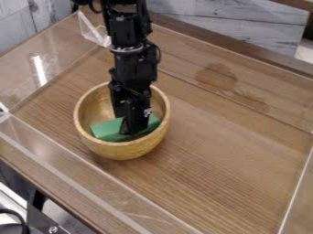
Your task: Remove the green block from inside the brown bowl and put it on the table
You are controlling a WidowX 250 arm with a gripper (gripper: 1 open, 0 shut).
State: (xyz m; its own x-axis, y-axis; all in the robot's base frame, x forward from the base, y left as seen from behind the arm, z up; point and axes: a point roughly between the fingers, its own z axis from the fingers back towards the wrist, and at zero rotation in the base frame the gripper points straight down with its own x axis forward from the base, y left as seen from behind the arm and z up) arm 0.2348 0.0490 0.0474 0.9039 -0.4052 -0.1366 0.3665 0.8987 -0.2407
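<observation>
The brown bowl (95, 143) sits on the table (221, 155), left of centre. Inside it lies the green block (112, 129), its left end showing past the fingers. My black gripper (132, 124) reaches steeply down into the bowl from above and its jaws are shut on the green block. The block's middle is hidden behind the fingers (126, 117). The block still rests low within the bowl's rim.
Low clear plastic walls (37, 64) run along the table's edges. A pale wall (244, 23) stands at the back. The wood-grain surface stretches to the right of the bowl and in front of it.
</observation>
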